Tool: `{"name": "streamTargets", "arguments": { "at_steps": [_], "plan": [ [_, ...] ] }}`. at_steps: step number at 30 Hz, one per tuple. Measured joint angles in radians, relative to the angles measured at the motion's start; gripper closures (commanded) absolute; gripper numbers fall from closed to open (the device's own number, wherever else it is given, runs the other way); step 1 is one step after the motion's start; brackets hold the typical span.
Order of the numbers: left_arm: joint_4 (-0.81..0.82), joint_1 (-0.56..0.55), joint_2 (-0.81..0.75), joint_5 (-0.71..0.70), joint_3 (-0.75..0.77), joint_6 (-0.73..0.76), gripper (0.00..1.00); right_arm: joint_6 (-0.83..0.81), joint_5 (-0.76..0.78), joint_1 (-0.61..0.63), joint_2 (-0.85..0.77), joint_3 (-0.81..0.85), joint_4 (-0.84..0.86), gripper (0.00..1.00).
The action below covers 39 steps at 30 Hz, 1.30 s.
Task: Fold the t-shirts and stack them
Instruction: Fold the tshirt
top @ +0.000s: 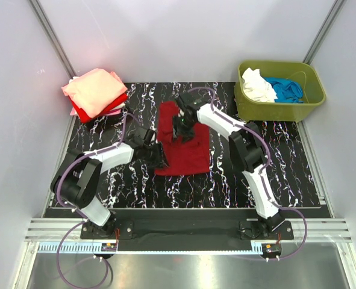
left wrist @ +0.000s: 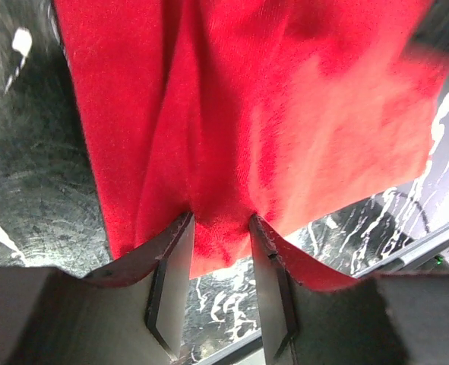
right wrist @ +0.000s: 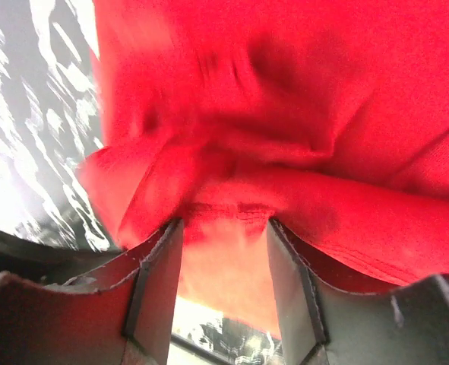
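A dark red t-shirt lies partly folded in the middle of the black marbled mat. My left gripper is at the shirt's near left edge. In the left wrist view my left gripper is shut on a bunch of the red cloth, with creases running into the jaws. My right gripper is over the shirt's far part. In the right wrist view my right gripper holds a folded hem of the shirt between its fingers.
A stack of folded shirts, salmon-pink on top with red and pink beneath, sits at the mat's back left corner. An olive-green tub at the back right holds a white shirt and a blue shirt. Walls close in on both sides.
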Motion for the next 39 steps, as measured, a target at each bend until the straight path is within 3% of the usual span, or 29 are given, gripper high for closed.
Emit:
{"name": "streamTargets", "arguments": {
  "at_steps": [4, 8, 10, 12, 15, 18, 21, 25, 29, 34, 39],
  "plan": [
    [0.015, 0.000, 0.000, 0.006, -0.035, -0.001, 0.61, -0.028, 0.033, -0.048, 0.123, 0.292, -0.095, 0.44],
    [0.028, 0.000, 0.000, 0.012, -0.043, -0.004, 0.62, -0.036, 0.060, -0.145, 0.292, 0.699, -0.199, 0.44],
    [0.028, -0.002, 0.000, 0.011, -0.043, -0.003, 0.61, -0.037, 0.061, -0.193, 0.316, 0.783, -0.224, 0.44],
    [0.024, -0.003, -0.003, 0.010, -0.043, -0.003, 0.60, -0.040, 0.068, -0.239, 0.259, 0.706, -0.209, 0.44],
    [-0.002, -0.004, -0.011, 0.005, -0.037, 0.003, 0.61, -0.045, 0.068, -0.267, 0.056, 0.356, -0.143, 0.46],
    [-0.047, -0.005, -0.011, -0.003, -0.006, 0.014, 0.61, -0.045, 0.067, -0.223, -0.139, 0.060, -0.075, 0.46],
    [-0.074, -0.005, -0.011, -0.006, 0.038, 0.021, 0.61, -0.042, 0.066, -0.124, -0.272, -0.095, -0.040, 0.47],
    [-0.082, -0.005, -0.023, -0.014, 0.057, 0.022, 0.61, -0.025, 0.048, 0.018, -0.335, -0.205, 0.050, 0.48],
    [-0.101, -0.005, -0.069, -0.023, 0.048, 0.021, 0.60, -0.004, 0.031, 0.046, -0.305, -0.289, 0.087, 0.49],
    [-0.109, -0.005, -0.126, -0.031, 0.016, 0.020, 0.61, -0.001, 0.034, 0.044, -0.194, -0.278, 0.100, 0.49],
    [-0.109, -0.005, -0.132, -0.033, -0.010, 0.020, 0.61, -0.032, 0.068, 0.044, -0.069, -0.144, 0.050, 0.49]
  ]
}}
